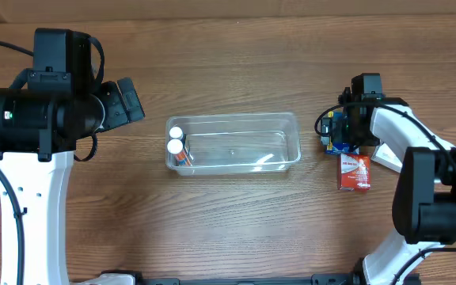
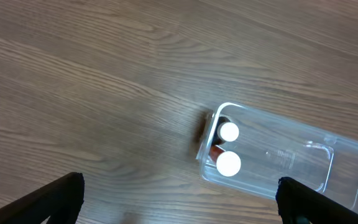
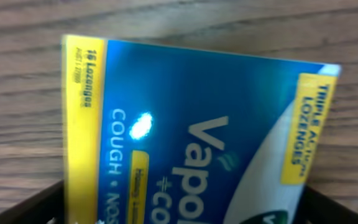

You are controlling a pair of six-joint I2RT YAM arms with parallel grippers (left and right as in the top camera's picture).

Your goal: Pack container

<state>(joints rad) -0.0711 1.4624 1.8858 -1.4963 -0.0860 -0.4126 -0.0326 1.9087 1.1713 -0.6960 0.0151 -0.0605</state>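
The clear container (image 1: 291, 120) lies mid-table, with two white-capped bottles (image 1: 176, 140) standing at its left end. It also shows in the left wrist view (image 2: 303, 168), as do the bottles (image 2: 229, 148). My left gripper (image 1: 131, 100) is open and empty, up and to the left of the container; its jaws (image 2: 179, 199) frame bare wood and the container's left end. My right gripper (image 1: 343, 133) is down over a blue and yellow lozenge packet (image 3: 185, 112) to the right of the container. The packet lies on the table and fills the space between the wide-spread jaws (image 3: 182, 208).
A red and white box (image 1: 355, 172) lies flat just in front of the blue packet (image 1: 340, 146). The right arm's base stands at the front right and the left arm's at the front left.
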